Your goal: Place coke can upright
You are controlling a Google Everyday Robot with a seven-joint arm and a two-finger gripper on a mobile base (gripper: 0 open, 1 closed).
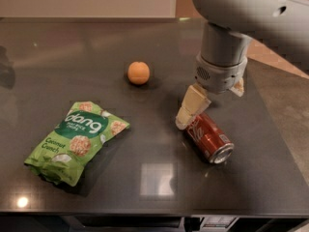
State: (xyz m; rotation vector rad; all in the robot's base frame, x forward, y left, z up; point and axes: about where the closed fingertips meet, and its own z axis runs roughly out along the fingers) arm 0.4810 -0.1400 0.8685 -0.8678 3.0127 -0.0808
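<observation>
The coke can [209, 138] lies on its side on the dark table [159, 178], right of centre. It is red with white lettering, and its silver end faces the front right. My gripper [211, 107] hangs from the grey arm directly above the can's far end. It is open. Its left finger [192, 108] reaches down to the can's upper left end. The right finger [238, 87] shows only partly, behind the wrist. The can rests on the table and is not gripped.
An orange [138, 72] sits on the table behind and left of the can. A green snack bag [76, 141] lies at the front left. The table's right edge runs close to the can, and its front edge is near the bottom.
</observation>
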